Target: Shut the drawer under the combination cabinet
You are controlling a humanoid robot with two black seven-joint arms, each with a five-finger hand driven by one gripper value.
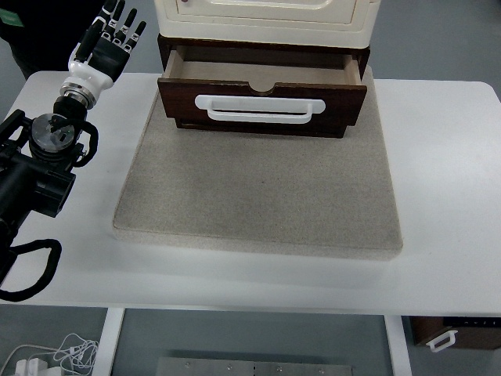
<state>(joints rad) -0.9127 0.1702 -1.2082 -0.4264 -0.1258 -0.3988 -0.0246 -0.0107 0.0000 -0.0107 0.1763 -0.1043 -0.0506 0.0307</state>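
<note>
Up left, the left hand (pixel 109 39) hovers with fingers spread, empty; right of it, the brown drawer (pixel 262 98) stands pulled open.

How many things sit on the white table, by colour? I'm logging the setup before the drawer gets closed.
Beige: 1, the mat
Cream: 1, the cabinet
Dark brown: 1, the open drawer with a white handle
Total: 3
The left hand hovers beside the drawer, fingers spread.
</note>
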